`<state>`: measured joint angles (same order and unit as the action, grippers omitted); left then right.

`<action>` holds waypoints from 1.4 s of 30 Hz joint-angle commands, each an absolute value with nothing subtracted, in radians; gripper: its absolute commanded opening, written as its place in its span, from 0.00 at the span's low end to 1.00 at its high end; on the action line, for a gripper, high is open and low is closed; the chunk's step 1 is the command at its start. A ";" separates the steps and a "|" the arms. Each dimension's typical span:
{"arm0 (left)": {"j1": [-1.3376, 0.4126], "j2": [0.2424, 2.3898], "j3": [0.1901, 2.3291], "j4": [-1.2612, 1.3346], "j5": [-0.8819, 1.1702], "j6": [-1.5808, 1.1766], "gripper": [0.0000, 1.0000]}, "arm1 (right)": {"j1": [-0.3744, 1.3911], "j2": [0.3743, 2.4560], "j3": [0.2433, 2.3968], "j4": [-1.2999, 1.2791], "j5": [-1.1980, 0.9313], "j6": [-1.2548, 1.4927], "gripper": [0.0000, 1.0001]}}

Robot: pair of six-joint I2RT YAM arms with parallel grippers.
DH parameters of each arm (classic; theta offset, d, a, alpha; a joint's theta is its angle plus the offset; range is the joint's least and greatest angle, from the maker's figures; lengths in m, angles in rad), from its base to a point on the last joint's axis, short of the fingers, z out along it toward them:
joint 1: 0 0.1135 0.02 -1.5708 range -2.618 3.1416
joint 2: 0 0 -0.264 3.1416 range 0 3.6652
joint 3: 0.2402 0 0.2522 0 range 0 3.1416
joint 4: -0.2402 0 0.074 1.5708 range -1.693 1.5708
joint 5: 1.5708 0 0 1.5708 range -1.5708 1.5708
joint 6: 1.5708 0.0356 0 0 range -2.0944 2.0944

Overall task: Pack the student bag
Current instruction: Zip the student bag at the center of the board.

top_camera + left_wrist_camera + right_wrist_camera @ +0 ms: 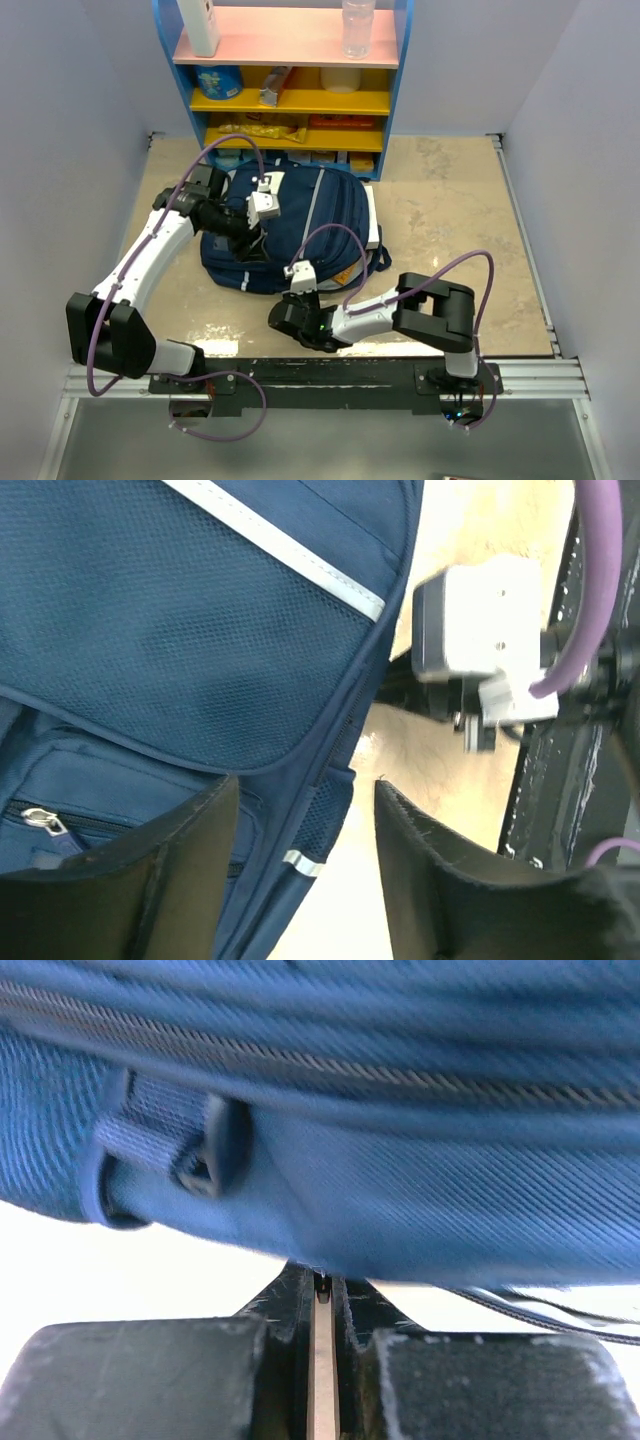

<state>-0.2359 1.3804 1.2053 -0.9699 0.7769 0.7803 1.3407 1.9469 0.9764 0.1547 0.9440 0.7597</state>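
The bag (pixel 300 220) lies flat on the tabletop (pixel 450 230) with a shelf (pixel 290 100) just behind its far end, and both arms are on it. Our right end effector (pixel 320 1285) is at the bag's near edge with its fingers pressed together. Their tips touch the fabric just under the long zip (pixel 300 1060), but we cannot tell whether a fold or a zip tab is actually nipped between them. Our left end effector (pixel 305 800) hangs spread over the bag's left side, beside the pale stripe (pixel 290 545) and above a small pocket's zip pull (pixel 42 820), and holds nothing. We judge that the step in hand is getting a hold on the bag so that it can be opened for packing, and some of the packing looks done already. To do it well, we confirm the right pinch with a slight lift away from the bag before trusting it. If the cloth does not rise with the fingers, we release and bite deeper at the seam. We bring the left fingers down squarely on a firm edge of the bag's left side, not the loose mesh, so that the bag stays anchored while the right pulls. Pulling along the zip line rather than across it should keep the bag from sliding or bunching. We also mind the webbing loop (pixel 170 1145) near the right fingers, which could snag.
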 commanded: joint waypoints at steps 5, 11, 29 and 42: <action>-0.251 1.333 1.163 -1.113 0.853 0.978 0.52 | 1.350 1.709 0.847 0.179 0.844 0.749 0.00; -0.383 1.273 1.024 -1.048 0.801 1.008 0.60 | 1.359 1.618 0.833 0.154 0.804 0.746 0.00; -0.580 1.135 0.716 -0.494 0.486 0.796 0.56 | 1.359 1.490 0.902 0.144 0.678 0.776 0.00; -0.607 1.103 0.661 -0.489 0.379 0.827 0.68 | 1.292 1.494 1.008 0.141 0.562 0.801 0.00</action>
